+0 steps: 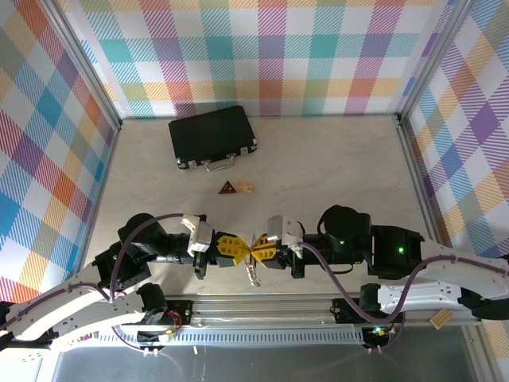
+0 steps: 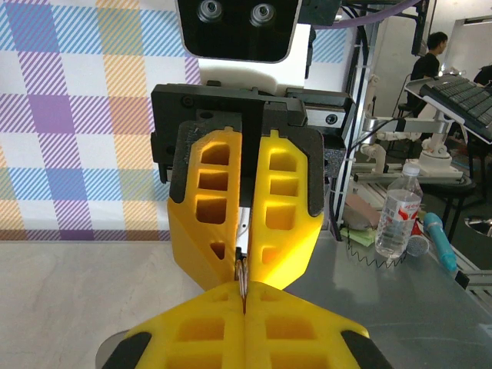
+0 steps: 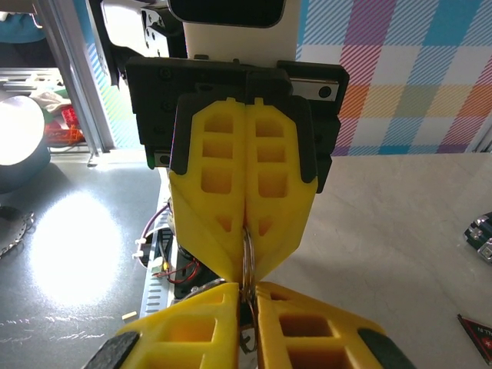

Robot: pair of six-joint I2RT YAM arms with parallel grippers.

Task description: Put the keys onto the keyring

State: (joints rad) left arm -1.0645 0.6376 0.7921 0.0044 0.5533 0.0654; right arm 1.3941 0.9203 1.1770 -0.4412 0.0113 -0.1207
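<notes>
Squarely tip to tip near the front edge of the table point(image 1: 334, 175): left pincer point(image 1: 243, 250) clenched on the keyring point(image 3: 247, 254), right pincer point(image 1: 259, 250) pressed almost closed on the key point(image 3: 246, 314) (just a dark sliver between the yellow pads point(image 3: 192, 323), shape hard to make out). Below the meeting tips, a short silvery thing point(image 1: 254, 275) dangling toward the metal rail point(image 1: 262, 306), so little room on that side. Beyond both pincers, wide bare tabletop up to the plaid walls point(image 1: 48, 143). Well ahead of the left pincer, a black case point(image 1: 211, 138) close to the back wall; nearer, between case and pincers, a dark-red triangle point(image 1: 228, 188) just beside a tan chip point(image 1: 245, 187), both well apart from the fingers. Out to either side of the pair, free tabletop as far as the side walls. Most of the loop hidden inside the left pincer's grip; key blade hidden too; whether key already threaded on loop, impossible to tell. Triangle cut off at the lower corner of the right wrist view, case corner likewise at its edge.
</notes>
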